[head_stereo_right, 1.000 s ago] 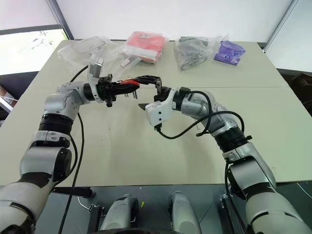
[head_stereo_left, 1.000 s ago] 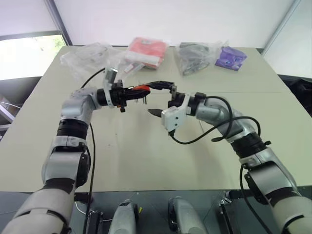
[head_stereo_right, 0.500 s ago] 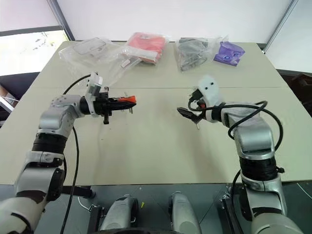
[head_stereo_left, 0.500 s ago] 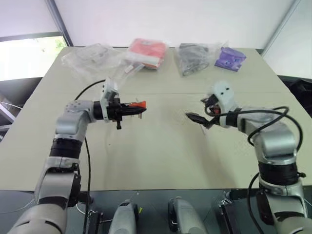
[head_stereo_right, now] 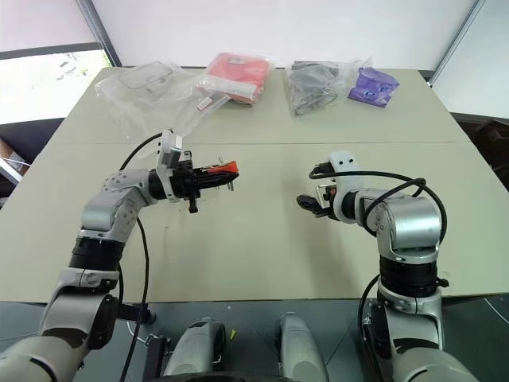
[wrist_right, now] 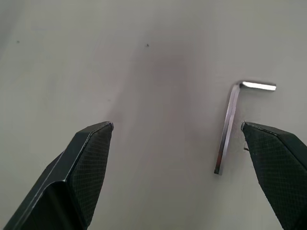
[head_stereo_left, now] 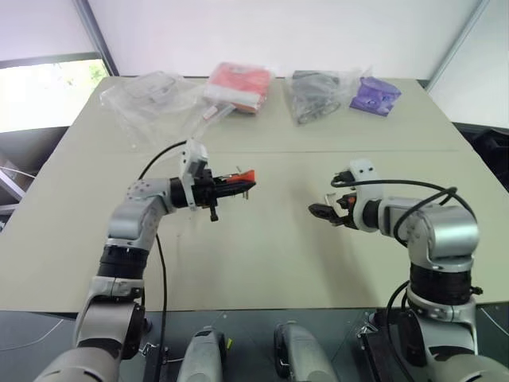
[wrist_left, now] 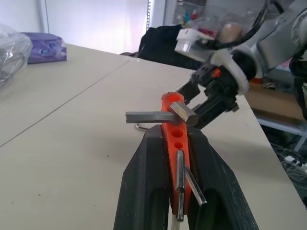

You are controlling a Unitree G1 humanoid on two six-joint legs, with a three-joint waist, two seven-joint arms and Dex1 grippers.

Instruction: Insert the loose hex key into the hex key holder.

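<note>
Step in hand: pickup. The left claw is clamped on the red hex key holder, held above the desk. The right claw is spread wide and empty over the loose hex key lying flat. Next: lower, centre, close on its long shank

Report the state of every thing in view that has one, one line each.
left tool: shut on the hex key holder
hex key holder: clamped, keys sticking out
loose hex key: lying flat on the table, not inserted
right tool: open, empty
</note>
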